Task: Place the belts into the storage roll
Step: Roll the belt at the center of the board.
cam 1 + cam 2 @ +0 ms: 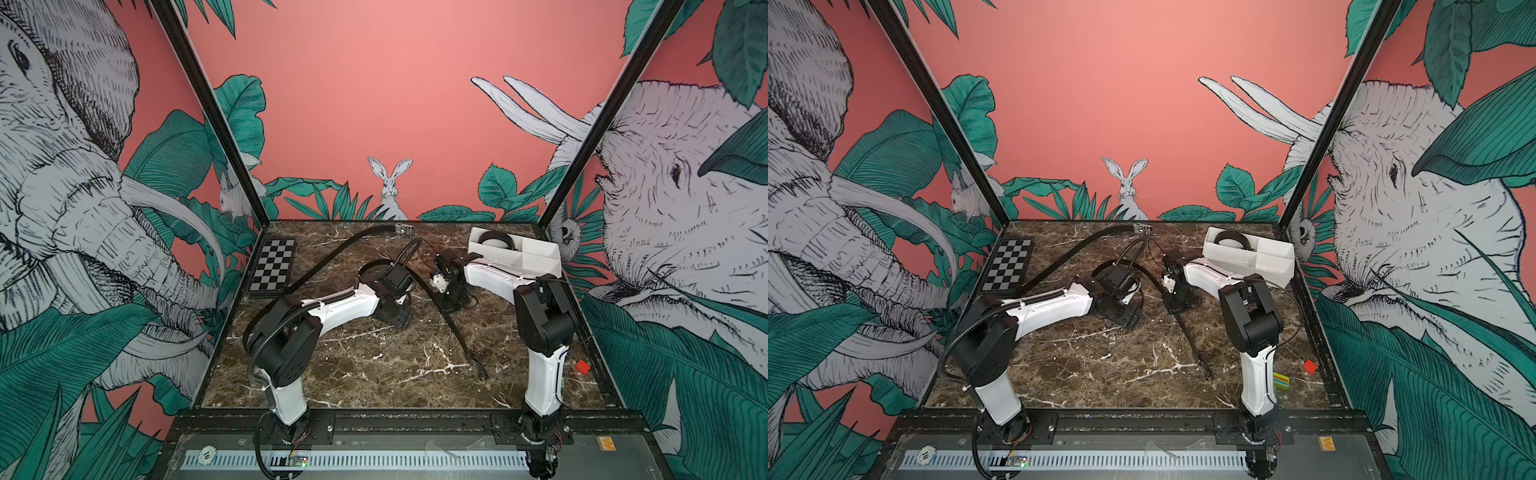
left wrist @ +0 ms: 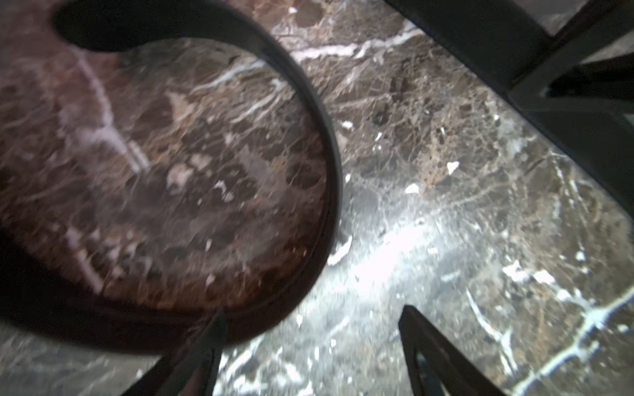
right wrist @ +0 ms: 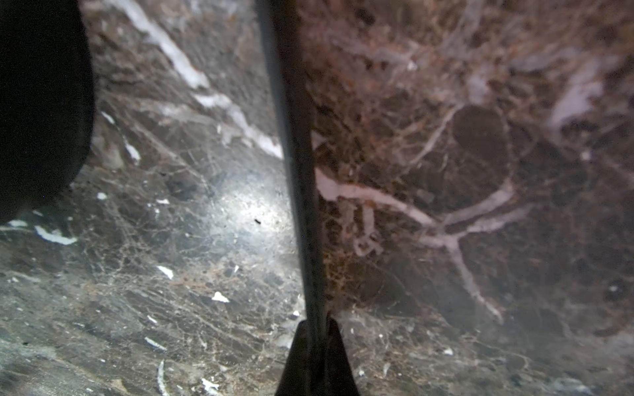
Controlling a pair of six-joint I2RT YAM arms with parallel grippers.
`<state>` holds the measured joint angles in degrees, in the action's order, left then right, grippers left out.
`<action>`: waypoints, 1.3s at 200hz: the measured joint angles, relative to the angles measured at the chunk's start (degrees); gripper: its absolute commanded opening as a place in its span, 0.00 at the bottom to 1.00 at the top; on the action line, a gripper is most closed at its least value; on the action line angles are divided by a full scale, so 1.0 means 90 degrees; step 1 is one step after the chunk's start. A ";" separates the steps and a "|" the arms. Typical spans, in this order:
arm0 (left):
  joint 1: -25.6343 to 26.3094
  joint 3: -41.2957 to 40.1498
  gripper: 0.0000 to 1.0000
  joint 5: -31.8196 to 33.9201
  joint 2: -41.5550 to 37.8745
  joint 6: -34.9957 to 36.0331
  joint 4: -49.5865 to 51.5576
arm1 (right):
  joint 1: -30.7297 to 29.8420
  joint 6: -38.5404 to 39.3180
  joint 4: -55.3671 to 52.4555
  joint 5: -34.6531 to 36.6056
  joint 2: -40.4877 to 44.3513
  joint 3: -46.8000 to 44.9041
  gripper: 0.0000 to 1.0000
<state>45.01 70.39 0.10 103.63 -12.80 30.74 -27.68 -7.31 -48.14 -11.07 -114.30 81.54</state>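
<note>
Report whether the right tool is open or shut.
Shut on a belt: in the right wrist view the right tool pinches it, tips meeting with no gap.

coiled belt (image 1: pixel 494 235) in storage roll (image 1: pixel 540 254), back right; checkered board (image 1: pixel 272 268) back left

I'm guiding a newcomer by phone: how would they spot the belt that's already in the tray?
At the marble table's far right corner sits a white tray. In its end compartment nearer the table's middle lies a black belt. Unlike the long belt stretched over the marble, it is rolled into a ring.
</note>
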 measured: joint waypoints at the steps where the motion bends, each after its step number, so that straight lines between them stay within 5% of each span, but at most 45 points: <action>1: 0.0002 0.0022 0.76 0.0002 0.0034 0.0015 -0.0007 | 0.0000 0.0000 0.0005 -0.0005 0.0000 -0.0005 0.00; 20: 0.0012 0.0410 0.60 0.0044 0.0503 0.0143 -0.0039 | 0.0007 -0.0015 0.0097 -0.0058 0.0000 -0.0080 0.00; 49: 0.0024 0.1129 0.19 0.0155 0.1292 0.0197 -0.0034 | 0.0058 -0.0029 0.0245 -0.0165 0.0073 -0.0228 0.00; 70: -0.0024 0.1481 0.04 0.0359 0.1625 0.0007 -0.0039 | 0.0085 -0.0124 0.0515 -0.0272 0.0308 -0.0610 0.00; 121: -0.0916 0.2215 0.00 0.0197 0.2161 -0.1168 -0.0301 | -0.0102 -0.0726 0.1137 -0.1081 0.1073 -0.1872 0.00; 161: -0.1450 0.3104 0.00 -0.0109 0.2807 -0.2091 -0.0527 | -0.0882 -0.1353 0.1392 -0.1537 0.0884 -0.1751 0.03; 227: -0.1474 0.3864 0.00 -0.0393 0.3330 -0.2509 -0.0607 | -0.1766 -0.2926 0.2880 -0.2504 -0.0019 -0.0874 0.46; 260: -0.1479 0.3767 0.00 -0.0544 0.3317 -0.2535 -0.0738 | -0.1736 -0.3169 0.3062 -0.2382 0.0257 -0.1200 0.50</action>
<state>31.70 104.29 -4.80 133.49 -35.62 24.10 -43.31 -35.83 -20.58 -32.51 -111.98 70.74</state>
